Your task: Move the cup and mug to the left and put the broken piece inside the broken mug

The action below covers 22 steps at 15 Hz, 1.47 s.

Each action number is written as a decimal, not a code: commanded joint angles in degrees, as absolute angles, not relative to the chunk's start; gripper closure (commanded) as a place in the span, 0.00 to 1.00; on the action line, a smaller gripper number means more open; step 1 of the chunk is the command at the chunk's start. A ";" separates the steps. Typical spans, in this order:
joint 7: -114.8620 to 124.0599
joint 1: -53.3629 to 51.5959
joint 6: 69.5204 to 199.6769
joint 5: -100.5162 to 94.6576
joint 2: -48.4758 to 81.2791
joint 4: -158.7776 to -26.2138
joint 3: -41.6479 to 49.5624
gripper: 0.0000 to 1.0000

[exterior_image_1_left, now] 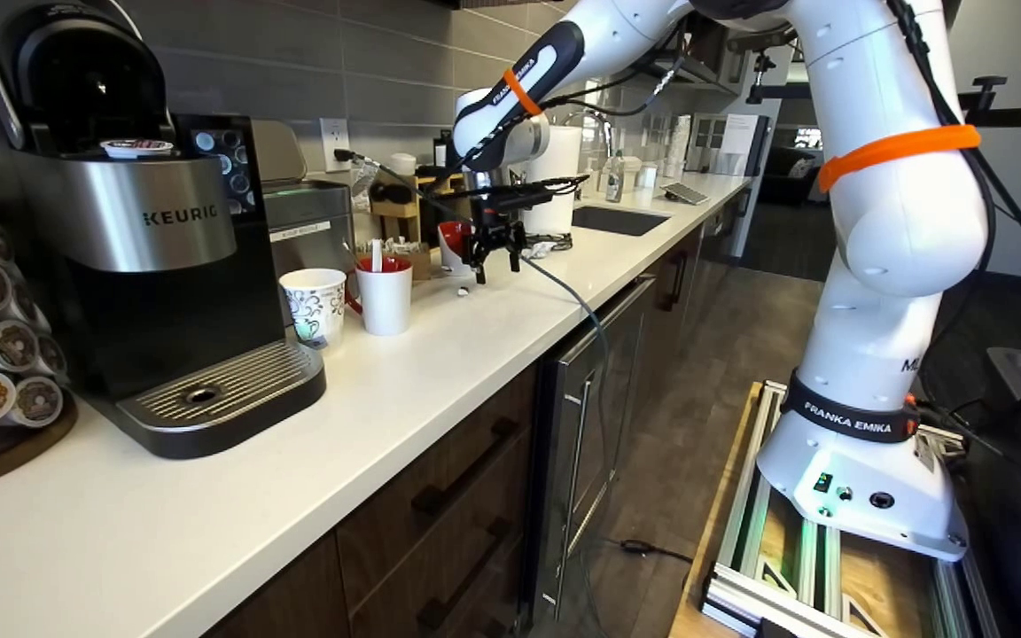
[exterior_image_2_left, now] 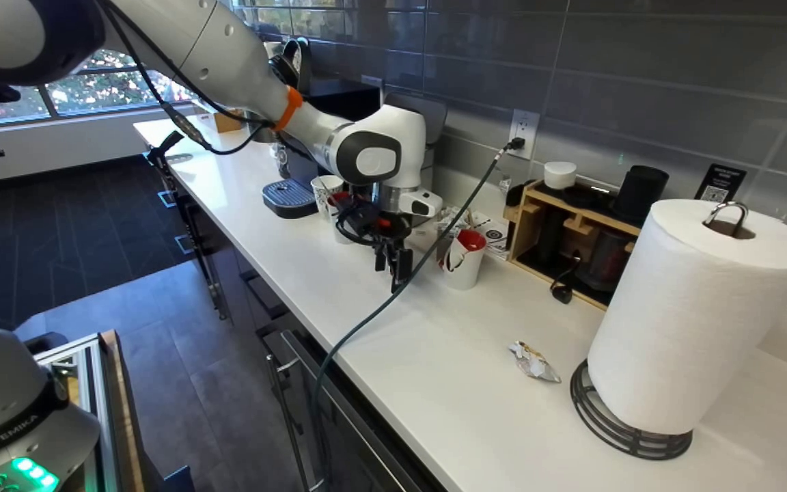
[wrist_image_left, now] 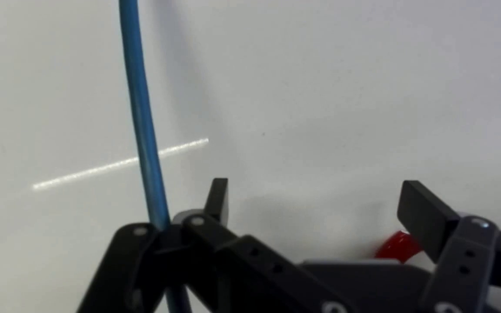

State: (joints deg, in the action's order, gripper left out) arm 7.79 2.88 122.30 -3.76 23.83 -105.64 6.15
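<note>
The patterned paper cup stands upright beside the coffee maker. The white mug with red inside and handle stands next to it, a white stick upright in it. Both show partly behind the arm in an exterior view, cup and mug. The broken mug, white with red inside and a jagged rim, stands upright beside my gripper. My gripper is open and empty above the counter in the wrist view. A red curved shape shows by one finger; I cannot tell whose. A small white bit, possibly the broken piece, lies below.
A blue-green cable runs from the outlet across the counter, close by the gripper. The coffee maker stands beside the cup. A wooden organizer, paper towel roll and foil wrapper are on the counter.
</note>
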 commanded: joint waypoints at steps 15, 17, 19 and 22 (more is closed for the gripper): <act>24.57 2.29 99.93 8.10 24.36 -98.60 4.48 0.00; 27.30 2.25 100.57 11.95 23.74 -99.66 4.84 0.00; 28.46 2.07 103.55 14.23 23.16 -101.03 5.18 0.00; 34.20 0.42 109.24 14.15 22.37 -102.91 6.06 0.00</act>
State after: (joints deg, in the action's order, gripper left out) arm 29.57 1.73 103.90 13.50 24.62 -99.03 5.52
